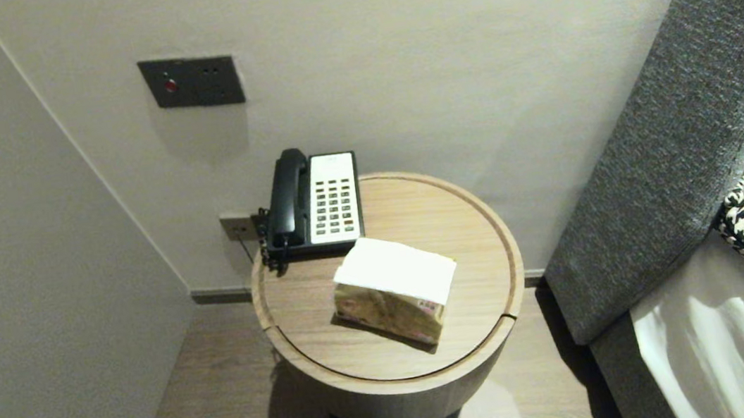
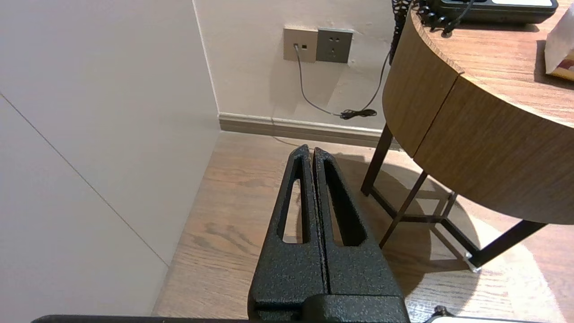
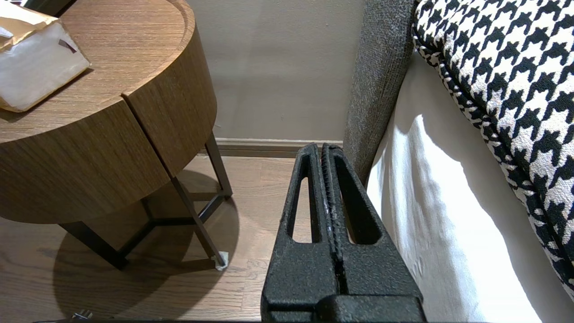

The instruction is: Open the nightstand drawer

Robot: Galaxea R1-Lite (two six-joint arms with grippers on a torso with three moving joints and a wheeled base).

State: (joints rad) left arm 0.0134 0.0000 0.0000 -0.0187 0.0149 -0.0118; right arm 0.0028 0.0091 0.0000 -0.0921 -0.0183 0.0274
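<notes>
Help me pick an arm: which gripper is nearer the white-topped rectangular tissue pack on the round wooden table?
Probably right. The right gripper hangs shut, low off the right of the table; the left gripper shut, low off its left; the tissue pack lies above both.

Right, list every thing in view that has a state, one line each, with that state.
left pincer: shut, empty, low over the floor beside the table.
right pincer: shut, empty, low between table and bed.
handset: resting on the cradle of the telephone.
tissue pack: lying on the table, untouched.
cable: plugged into the wall plate.
wall socket: nothing plugged in.
</notes>
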